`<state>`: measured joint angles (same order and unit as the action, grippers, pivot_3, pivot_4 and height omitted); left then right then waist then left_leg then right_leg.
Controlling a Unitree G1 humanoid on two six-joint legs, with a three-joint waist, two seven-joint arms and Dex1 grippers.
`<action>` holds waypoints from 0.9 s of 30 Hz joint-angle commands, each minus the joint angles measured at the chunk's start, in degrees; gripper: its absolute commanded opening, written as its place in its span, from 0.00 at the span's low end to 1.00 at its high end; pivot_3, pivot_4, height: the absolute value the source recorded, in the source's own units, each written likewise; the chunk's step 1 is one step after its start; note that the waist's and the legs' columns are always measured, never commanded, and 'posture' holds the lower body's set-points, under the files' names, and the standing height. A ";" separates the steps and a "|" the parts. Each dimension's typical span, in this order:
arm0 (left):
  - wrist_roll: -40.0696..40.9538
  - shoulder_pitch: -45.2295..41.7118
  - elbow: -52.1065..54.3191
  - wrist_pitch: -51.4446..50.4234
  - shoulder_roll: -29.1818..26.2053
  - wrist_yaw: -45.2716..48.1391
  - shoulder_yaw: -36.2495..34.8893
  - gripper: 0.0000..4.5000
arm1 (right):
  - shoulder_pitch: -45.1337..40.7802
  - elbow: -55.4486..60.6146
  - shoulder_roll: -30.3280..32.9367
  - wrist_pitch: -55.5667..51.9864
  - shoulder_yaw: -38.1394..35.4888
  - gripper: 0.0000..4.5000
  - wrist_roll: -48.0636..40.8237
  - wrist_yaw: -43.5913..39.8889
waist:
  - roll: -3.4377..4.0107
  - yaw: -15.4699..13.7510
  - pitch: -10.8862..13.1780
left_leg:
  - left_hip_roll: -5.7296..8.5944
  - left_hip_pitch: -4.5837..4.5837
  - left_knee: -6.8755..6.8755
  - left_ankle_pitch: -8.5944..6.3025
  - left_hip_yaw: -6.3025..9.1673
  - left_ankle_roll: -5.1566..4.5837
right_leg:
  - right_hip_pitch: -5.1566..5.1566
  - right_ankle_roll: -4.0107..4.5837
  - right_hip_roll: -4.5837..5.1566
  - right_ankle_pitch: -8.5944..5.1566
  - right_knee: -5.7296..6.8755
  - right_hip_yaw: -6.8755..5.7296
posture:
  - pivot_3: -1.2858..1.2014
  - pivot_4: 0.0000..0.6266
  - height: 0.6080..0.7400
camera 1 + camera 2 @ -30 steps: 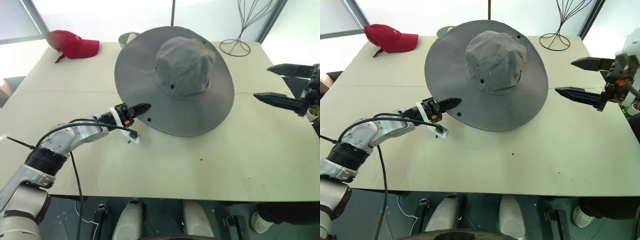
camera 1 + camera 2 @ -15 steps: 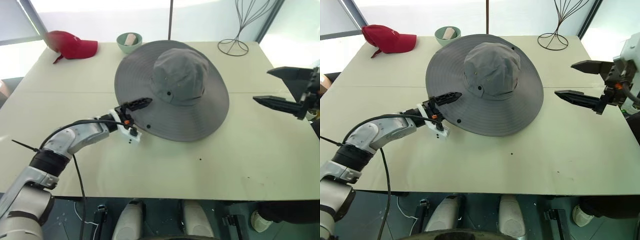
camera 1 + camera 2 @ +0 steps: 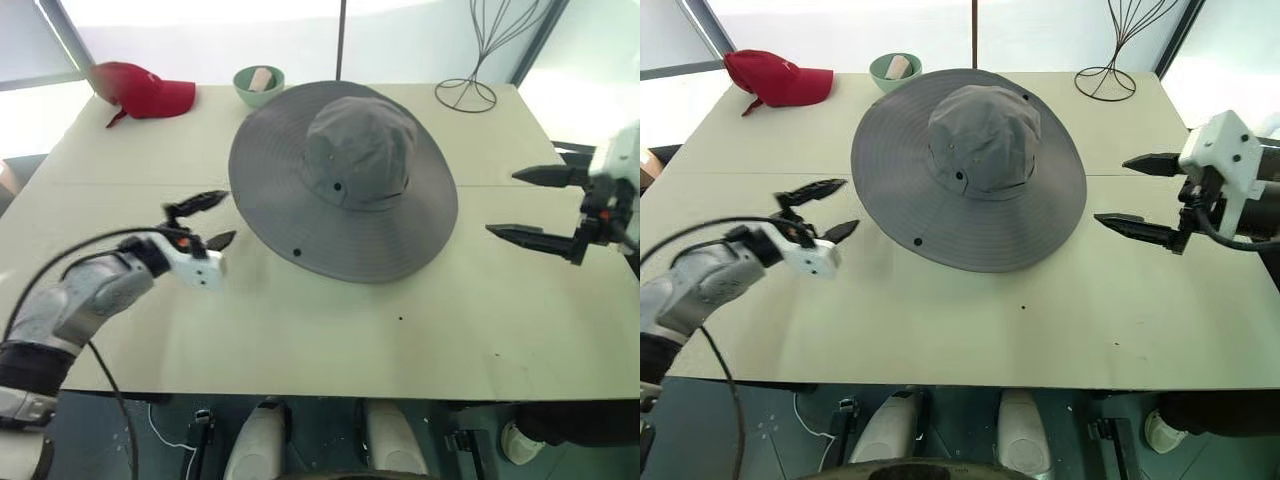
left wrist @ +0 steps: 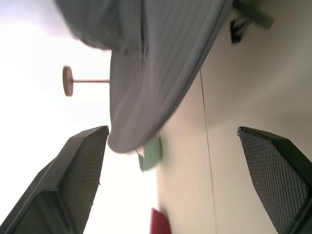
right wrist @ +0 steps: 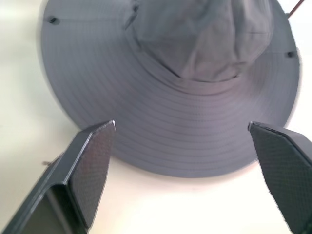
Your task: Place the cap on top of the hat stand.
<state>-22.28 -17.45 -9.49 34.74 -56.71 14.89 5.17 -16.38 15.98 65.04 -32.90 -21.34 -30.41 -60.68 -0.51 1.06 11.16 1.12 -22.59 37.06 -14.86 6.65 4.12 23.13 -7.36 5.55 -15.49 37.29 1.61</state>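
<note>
The cap [image 3: 345, 180], a wide-brimmed grey sun hat, sits crown-up in the middle of the table [image 3: 330, 320], its brim spread round and held up clear of the tabletop. The hat stand is hidden. My left gripper [image 3: 218, 218] hovers just left of the brim, open and holding nothing, a small gap away from the fabric. My right gripper [image 3: 507, 204] stands open to the right of the brim, also apart from it. The right wrist view looks onto the cap [image 5: 195, 97] between its spread fingers.
A red baseball cap [image 3: 145, 90] lies at the far left corner, with a green bowl [image 3: 258, 80] beside it. A tall thin wire stand [image 3: 468, 92] and a dark pole [image 3: 343, 40] rise at the back.
My left gripper has let go of the brim, opened, and drawn away to the left. The cap settled lower and flatter. The right gripper came down a little.
</note>
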 commanded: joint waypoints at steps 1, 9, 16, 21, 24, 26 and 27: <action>16.94 2.28 -0.30 -7.10 -2.48 11.22 -7.64 0.99 | 1.18 6.41 -3.05 2.58 1.77 1.00 3.46 5.84 | 0.00 -0.01 0.00 | 0.00 0.01 0.00 0.00 0.00 0.00 | -0.01 0.00 0.00 0.00 0.00 0.00 | 0.52 0.24 1.00; 62.41 10.83 16.07 -51.65 -13.57 48.89 -25.18 0.99 | 10.70 19.08 -11.89 11.72 9.18 1.00 14.50 15.38 | -0.06 -0.13 0.03 | -0.02 -0.03 -0.01 0.00 0.00 0.00 | -0.03 0.01 -0.02 -0.02 -0.02 -0.01 | 0.52 0.24 1.00; 73.88 5.13 19.99 -67.36 -17.00 57.37 -27.88 0.99 | 17.20 15.29 -18.28 24.62 17.19 1.00 29.71 23.93 | -0.10 0.14 0.02 | -0.04 0.24 -0.02 0.00 0.02 0.00 | -0.29 0.06 -0.07 -0.04 -0.05 -0.02 | 0.52 0.24 1.00; 73.07 -1.39 20.26 -71.17 -16.26 58.12 -24.26 0.99 | 18.77 7.99 -21.03 33.91 22.43 1.00 41.36 30.37 | -0.11 0.15 0.01 | -0.05 0.24 0.00 0.00 0.02 0.00 | -0.28 0.05 -0.10 -0.04 -0.04 -0.01 | 0.52 0.24 1.00; 72.15 -3.59 20.15 -71.60 -15.91 59.11 -23.16 0.99 | 19.24 3.30 -22.41 39.27 24.72 1.00 46.90 34.64 | -0.11 0.20 0.01 | -0.05 0.23 -0.04 0.00 0.03 0.00 | -0.25 0.06 -0.12 -0.04 -0.04 -0.01 | 0.52 0.24 1.00; 69.90 -4.29 19.68 -70.20 -15.63 59.55 -22.04 0.99 | 18.55 -0.54 -23.91 42.09 25.59 1.00 51.32 39.55 | -0.11 0.25 0.01 | -0.05 0.23 -0.04 0.00 0.03 0.00 | -0.25 0.07 -0.12 -0.04 -0.04 -0.01 | 0.52 0.24 1.00; 69.14 -4.94 19.14 -70.02 -15.25 59.38 -21.49 0.99 | 18.27 -2.48 -24.30 44.21 26.75 1.00 53.42 41.20 | -0.11 0.27 0.01 | -0.05 0.23 -0.04 0.00 0.03 0.00 | -0.25 0.07 -0.12 -0.04 -0.04 0.00 | 0.52 0.24 1.00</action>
<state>48.15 -21.10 10.05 -36.55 -71.91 73.95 -16.22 2.67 14.84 41.09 7.89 4.63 19.78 -22.85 -0.62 1.33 11.17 1.07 -22.36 37.02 -14.86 6.68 4.12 22.89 -7.28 5.43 -15.54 37.26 1.61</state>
